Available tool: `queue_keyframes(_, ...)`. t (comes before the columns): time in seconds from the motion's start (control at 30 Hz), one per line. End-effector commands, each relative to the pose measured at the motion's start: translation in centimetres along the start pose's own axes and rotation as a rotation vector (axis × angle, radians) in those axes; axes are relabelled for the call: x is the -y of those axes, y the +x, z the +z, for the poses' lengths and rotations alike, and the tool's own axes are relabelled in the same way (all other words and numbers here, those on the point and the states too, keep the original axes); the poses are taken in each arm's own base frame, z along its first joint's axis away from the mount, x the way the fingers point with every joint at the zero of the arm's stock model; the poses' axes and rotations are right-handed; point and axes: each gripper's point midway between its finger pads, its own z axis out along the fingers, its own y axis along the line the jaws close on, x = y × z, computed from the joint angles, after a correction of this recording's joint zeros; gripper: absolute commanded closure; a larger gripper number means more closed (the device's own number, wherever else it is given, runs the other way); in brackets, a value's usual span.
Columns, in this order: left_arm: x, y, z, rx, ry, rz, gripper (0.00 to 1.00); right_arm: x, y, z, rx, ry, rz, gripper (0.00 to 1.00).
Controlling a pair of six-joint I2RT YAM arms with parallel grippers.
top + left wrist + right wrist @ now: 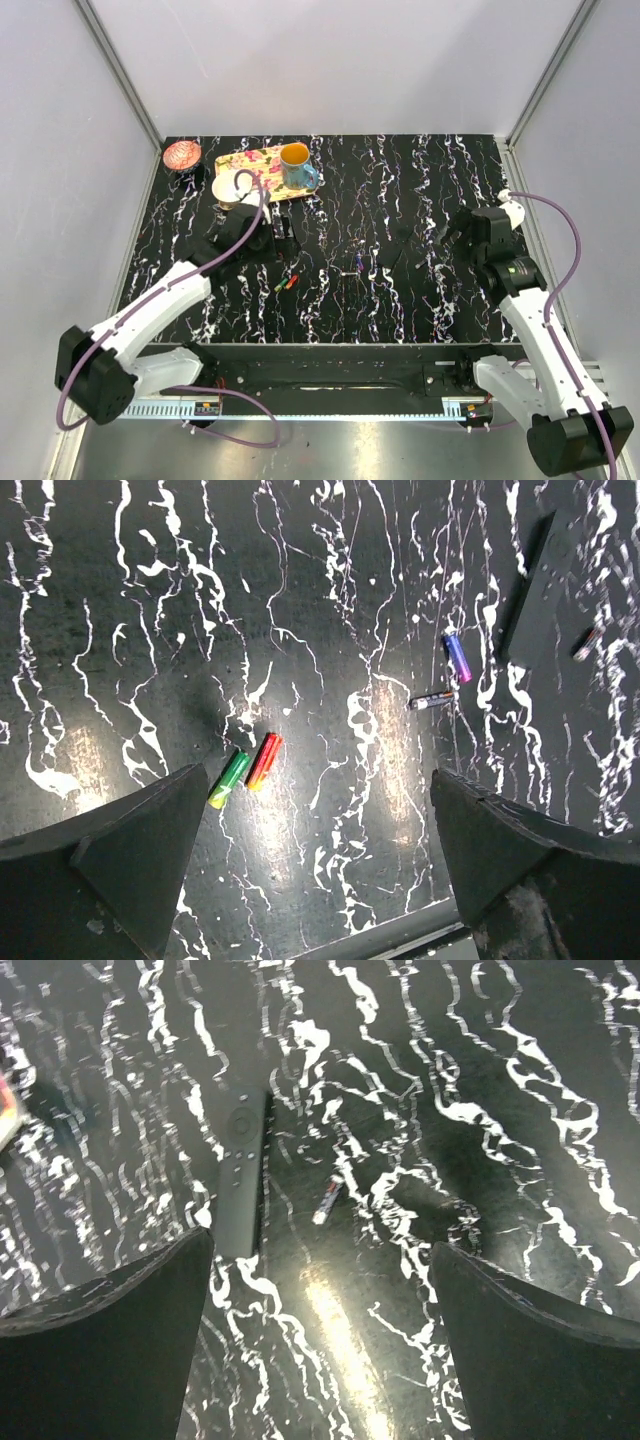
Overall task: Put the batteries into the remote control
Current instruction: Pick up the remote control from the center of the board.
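Note:
A green battery point(230, 778) and a red-orange battery point(264, 760) lie side by side on the black marbled table; in the top view they show as one small pair point(287, 283). A blue-purple battery point(457, 657) and a dark slim battery point(432, 700) lie further right, near the black remote control point(545, 590). Another battery point(587, 643) lies by the remote. The right wrist view shows the remote point(238, 1170) button side up, with a battery point(328, 1201) beside it. My left gripper point(318, 780) point(283, 238) is open and empty above the table. My right gripper point(320, 1245) point(447, 235) is open and empty.
A floral yellow tray point(250, 160) at the back left carries a blue mug point(297, 167). A white dish point(235, 187) sits at its near end, and a reddish bowl point(183, 155) in the back left corner. The table's front edge point(380, 942) runs just below my left fingers.

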Motion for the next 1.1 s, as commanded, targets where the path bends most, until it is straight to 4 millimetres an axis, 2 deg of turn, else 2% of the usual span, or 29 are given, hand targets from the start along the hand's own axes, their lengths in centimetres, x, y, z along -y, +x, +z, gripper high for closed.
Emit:
queue_keyframes(0.0, 4.0, -2.5, 0.5, 0.032, 0.127, 0.081, 0.01, -3.3, -0.8, -2.3, 0.013, -0.206, -0.002, 0.0)
queue_keyframes(0.07, 5.4, -3.1, 1.4, 0.027, 0.134, 0.148, 0.01, -4.6, -1.2, -3.5, 0.022, -0.291, 0.0, 0.0)
queue_keyframes(0.1, 6.9, -2.5, 1.7, 0.005, 0.154, 0.193, 0.02, -5.0, -1.4, -3.9, 0.025, -0.313, -0.002, 0.0)
queue_keyframes(0.13, 8.5, -2.9, 2.6, -0.005, 0.166, 0.249, 0.04, -5.3, -1.6, -4.4, 0.027, -0.335, -0.006, 0.0)
queue_keyframes(0.17, 9.2, -2.8, 3.1, -0.02, 0.152, 0.285, 0.09, -5.6, -2.0, -4.8, 0.033, -0.345, -0.006, 0.0)
queue_keyframes(0.2, 10.9, -1.9, 3.4, -0.042, 0.169, 0.334, 0.11, -5.5, -2.0, -5.0, 0.031, -0.345, -0.012, 0.0)
queue_keyframes(0.23, 12.4, -2.1, 4.8, -0.056, 0.17, 0.381, 0.13, -5.5, -2.0, -5.1, 0.028, -0.344, -0.014, 0.0)
queue_keyframes(0.27, 13.4, -1.2, 5.3, -0.084, 0.176, 0.419, 0.17, -5.5, -2.3, -5.4, 0.03, -0.344, -0.016, 0.0)
queue_keyframes(0.33, 14.9, -0.7, 7.4, -0.12, 0.188, 0.467, 0.17, -5.5, -1.9, -5.7, 0.011, -0.349, -0.016, 0.0)
queue_keyframes(0.47, 17.6, 1.2, 9.8, -0.172, 0.216, 0.564, 0.18, -5.9, -1.0, -6.8, -0.026, -0.403, 0.003, 0.0)
queue_keyframes(0.57, 18.8, 2.9, 11.8, -0.199, 0.173, 0.669, 0.14, -6.1, -0.3, -7.5, -0.043, -0.44, 0.016, 0.0)
queue_keyframes(0.6, 18.9, 3.3, 12.3, -0.205, 0.162, 0.688, 0.01, -6.0, -0.1, -7.7, -0.053, -0.446, 0.021, 0.0)
queue_keyframes(0.63, 19.2, 3.9, 13.3, -0.217, 0.152, 0.698, 0.01, -6.1, 0.0, -8.0, -0.049, -0.459, 0.02, 0.0)
queue_keyframes(0.7, 19.9, 4.7, 13.9, -0.234, 0.177, 0.691, 0.01, -5.8, 0.3, -8.2, -0.059, -0.454, 0.017, 0.0)
queue_keyframes(0.83, 21.0, 5.9, 16.4, -0.256, 0.196, 0.683, 0.02, -5.5, 0.4, -9.0, -0.062, -0.46, 0.005, 0.0)
queue_keyframes(1.07, 21.3, 7.0, 19.9, -0.267, 0.167, 0.689, 0.08, -5.4, 0.3, -11.2, -0.057, -0.5, 0.012, 0.0)
